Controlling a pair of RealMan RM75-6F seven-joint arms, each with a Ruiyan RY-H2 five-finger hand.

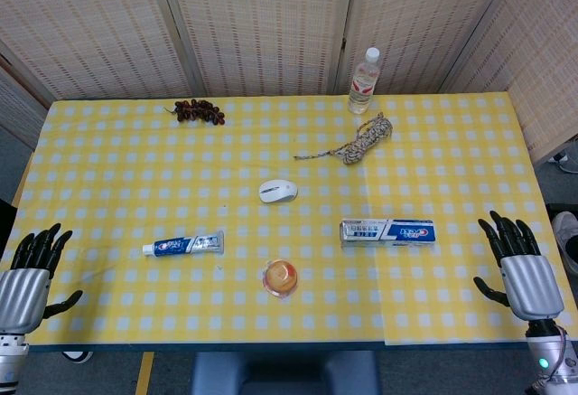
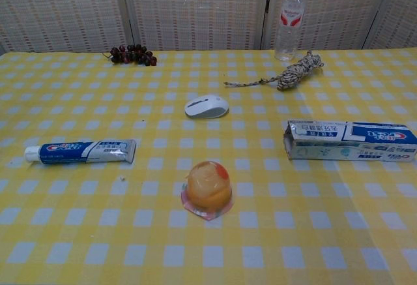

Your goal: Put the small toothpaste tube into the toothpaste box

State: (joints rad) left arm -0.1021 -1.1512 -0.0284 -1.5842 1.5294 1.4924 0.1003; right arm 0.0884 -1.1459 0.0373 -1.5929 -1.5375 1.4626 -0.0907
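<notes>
The small blue and white toothpaste tube (image 1: 183,245) (image 2: 81,151) lies flat on the yellow checked table, left of centre, cap pointing left. The toothpaste box (image 1: 387,230) (image 2: 350,141) lies on its side to the right, its open end facing left. My left hand (image 1: 29,275) hovers at the table's near left corner, fingers spread, holding nothing. My right hand (image 1: 521,268) hovers at the near right edge, fingers spread and empty, right of the box. Neither hand shows in the chest view.
A jelly cup (image 1: 281,277) (image 2: 208,188) sits between tube and box near the front. A white mouse (image 1: 277,191) (image 2: 206,106) lies mid-table. Behind are a rope bundle (image 1: 366,137) (image 2: 293,74), a water bottle (image 1: 364,80) (image 2: 290,17) and grapes (image 1: 199,111) (image 2: 133,55).
</notes>
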